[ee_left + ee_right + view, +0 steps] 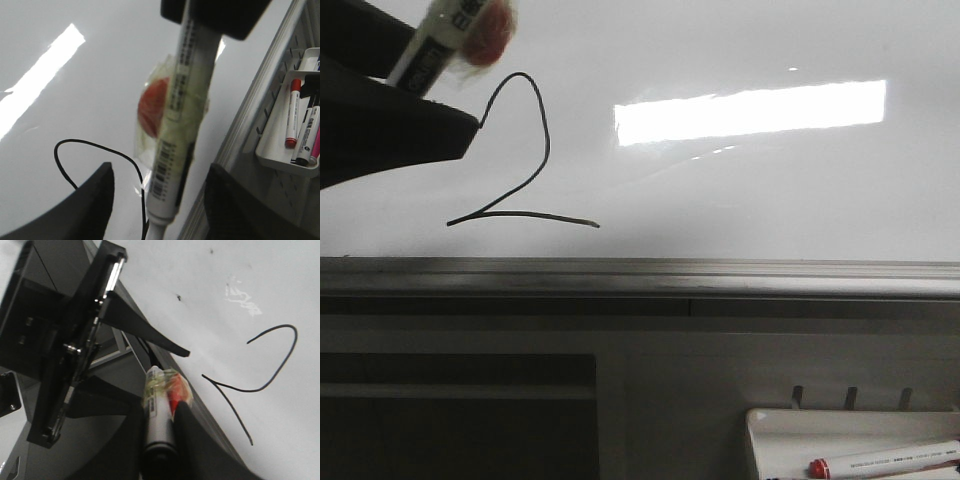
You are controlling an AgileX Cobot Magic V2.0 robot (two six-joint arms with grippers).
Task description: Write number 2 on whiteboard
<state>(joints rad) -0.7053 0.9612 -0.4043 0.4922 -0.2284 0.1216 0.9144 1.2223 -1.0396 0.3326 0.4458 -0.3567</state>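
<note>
The number 2 (548, 145) is drawn in thin black line at the left of the whiteboard (770, 200); it also shows in the left wrist view (95, 145) and the right wrist view (234, 415). My right gripper (160, 412) is shut on a white marker (159, 425) with a red lump taped to it. The marker (430, 55) slants across the top left of the front view, in front of the board. My left gripper (160, 170) is open, its dark fingers (420, 130) on either side of the marker (175, 150), apart from it. The marker's tip is out of view.
A grey metal rail (640, 275) runs along the board's lower edge. A small white tray (790, 430) hangs below it at the right with a red-capped marker (890, 460); the left wrist view shows the tray (280, 160) holding several markers.
</note>
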